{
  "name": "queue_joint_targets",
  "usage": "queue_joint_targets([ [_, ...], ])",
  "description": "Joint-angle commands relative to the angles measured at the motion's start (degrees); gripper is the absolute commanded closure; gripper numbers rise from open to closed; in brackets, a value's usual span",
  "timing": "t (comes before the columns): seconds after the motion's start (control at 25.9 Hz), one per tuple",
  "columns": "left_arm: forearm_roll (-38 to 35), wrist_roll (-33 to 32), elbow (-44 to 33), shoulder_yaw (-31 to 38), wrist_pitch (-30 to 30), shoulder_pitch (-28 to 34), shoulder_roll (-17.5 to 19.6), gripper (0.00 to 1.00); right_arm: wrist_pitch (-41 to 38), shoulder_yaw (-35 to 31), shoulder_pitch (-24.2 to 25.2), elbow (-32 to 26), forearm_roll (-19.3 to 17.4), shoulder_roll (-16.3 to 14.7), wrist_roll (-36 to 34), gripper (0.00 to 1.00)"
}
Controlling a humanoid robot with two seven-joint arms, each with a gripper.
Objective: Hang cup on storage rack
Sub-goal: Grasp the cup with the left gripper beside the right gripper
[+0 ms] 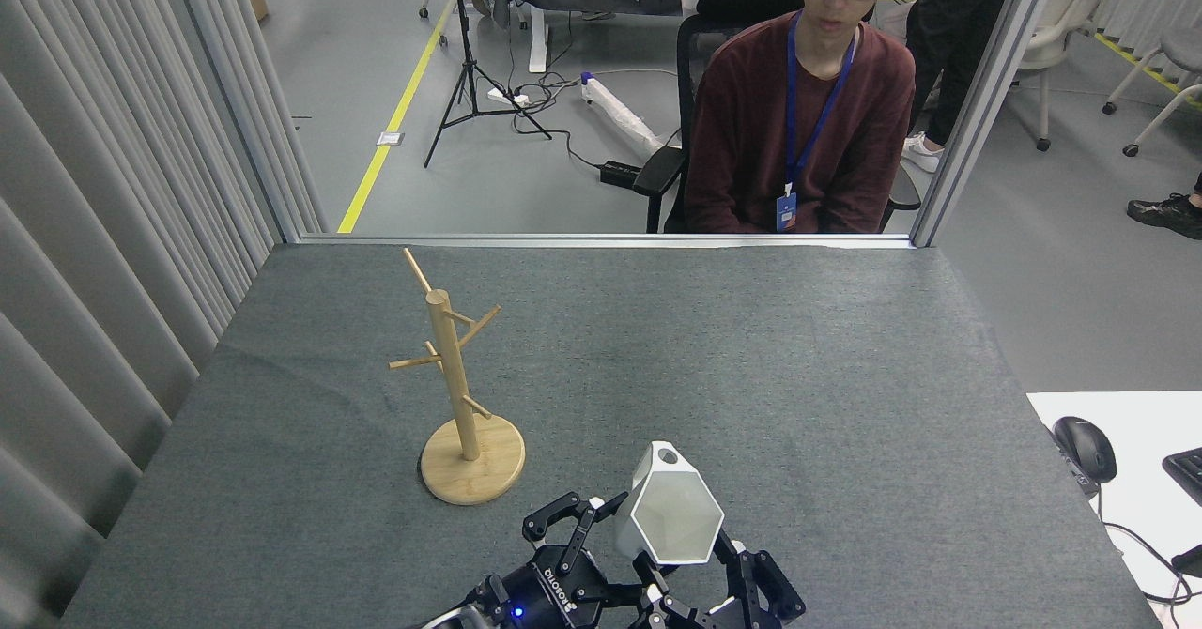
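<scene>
The white cup (669,514) is held off the grey table (751,357) near its front edge, tipped so its open hexagonal mouth faces the camera; nothing shows inside it. The right end effector (690,568) grips it from below. The left end effector (575,516), fingers spread, sits just beside it. The wooden rack (460,394) stands nearby, pegs bare.

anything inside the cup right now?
Nothing visible. The cup is tilted with its hexagonal mouth toward the camera, showing bare white inner facets. The gripper fingers at its lower edge cover a small part of the rim.
</scene>
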Motion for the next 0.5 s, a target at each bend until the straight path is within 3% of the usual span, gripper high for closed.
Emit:
queue_joint_targets([
  [0.0, 0.0, 0.2, 0.0, 0.0, -0.1, -0.1, 0.1, 0.38, -0.2, 0.0, 0.0, 0.0, 0.0, 0.0, 0.1, 0.58],
  [0.46, -0.1, 0.1, 0.0, 0.0, -0.1, -0.3, 0.2, 0.42, 0.1, 0.5, 0.0, 0.0, 0.0, 0.0, 0.0, 0.58],
])
